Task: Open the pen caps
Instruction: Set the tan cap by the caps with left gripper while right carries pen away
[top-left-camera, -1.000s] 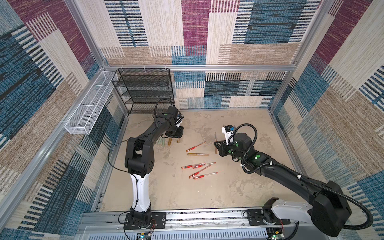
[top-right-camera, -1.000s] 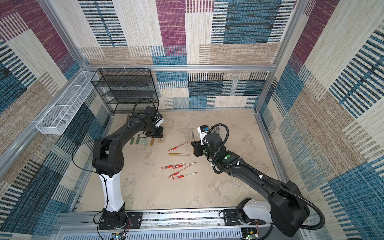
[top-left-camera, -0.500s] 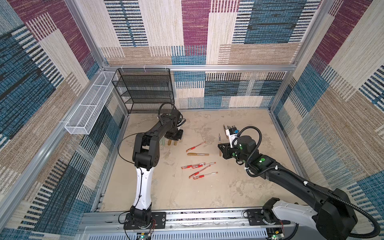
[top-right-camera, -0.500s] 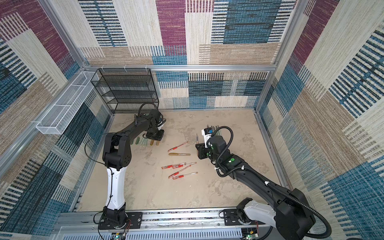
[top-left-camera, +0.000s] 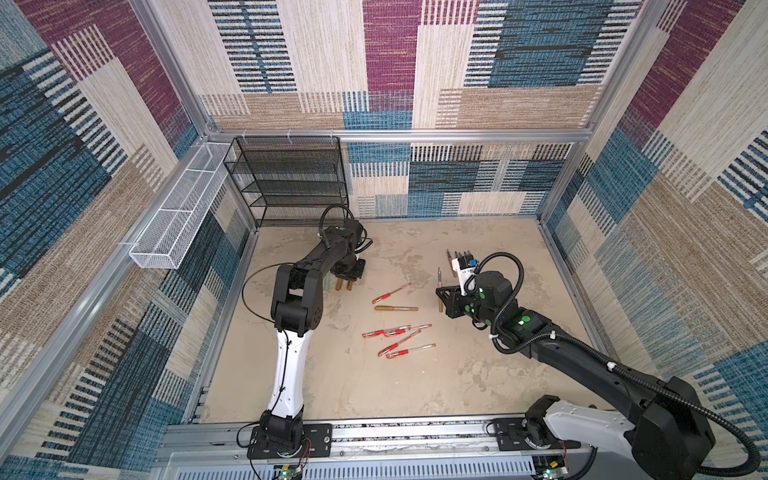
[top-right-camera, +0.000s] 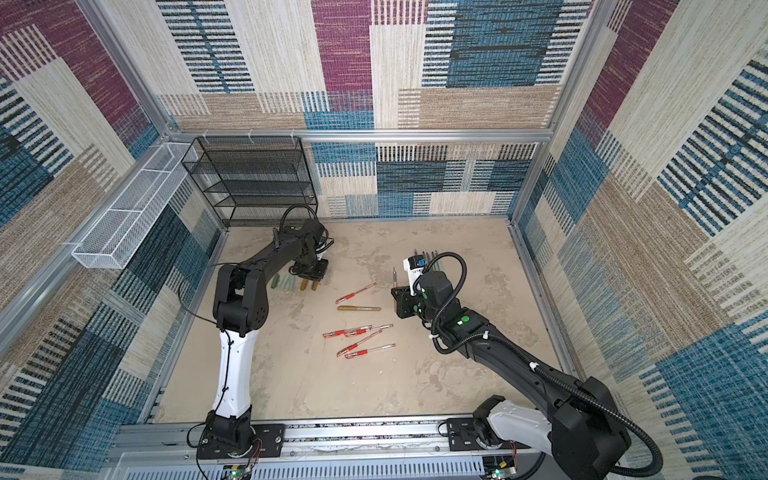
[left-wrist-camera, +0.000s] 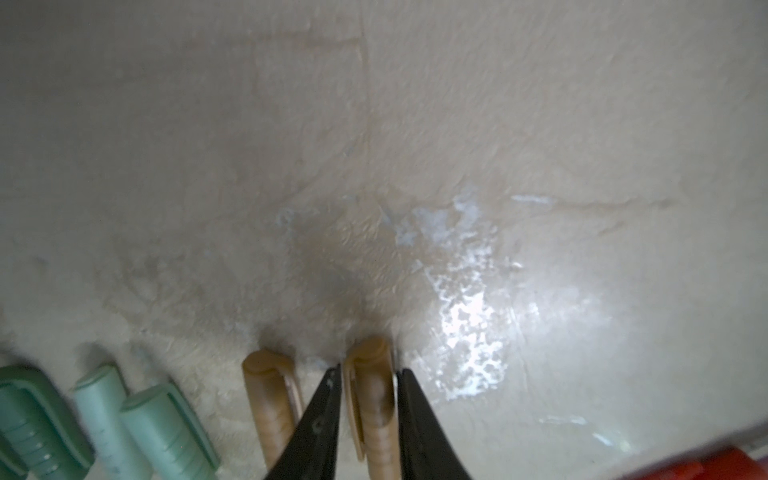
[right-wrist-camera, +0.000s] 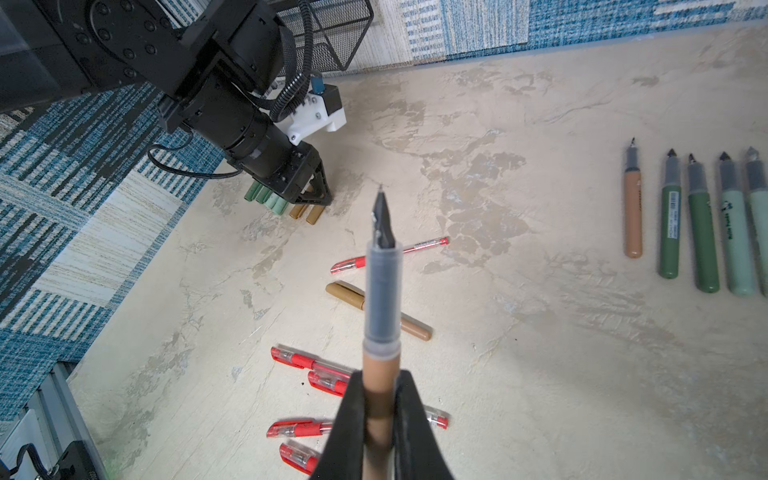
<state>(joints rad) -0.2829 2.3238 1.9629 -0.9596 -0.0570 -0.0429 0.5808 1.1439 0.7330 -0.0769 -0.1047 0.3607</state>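
Placement of a pulled gold cap (left-wrist-camera: 372, 399) is going on at the far left of the surface (top-left-camera: 332, 374). The left tool (left-wrist-camera: 369, 372) is standing low over the row of caps, its fingers flanking this cap closely on both sides. The cap is lying flat just beside a second gold cap (left-wrist-camera: 270, 399), with the green caps (left-wrist-camera: 166, 432) further along. Whether the fingers are pinching it or standing just clear, I cannot tell. The right tool (right-wrist-camera: 380, 380) is clamping the matching gold pen (right-wrist-camera: 382, 291) by its barrel, bare tip pointing away, raised over the middle right. Bare pens (right-wrist-camera: 702, 232) are lying in a row at the far right, so this one is probably heading there. The job is looking roughly half done: five red pens (top-left-camera: 399, 344) and one capped gold pen (top-left-camera: 395, 308) are waiting in the middle. Next, the left tool is going to need a straight lift that disturbs no neighbouring cap, and the right a gentle lay-down beside the row; after that, both will be needing opposite ends of a capped pen
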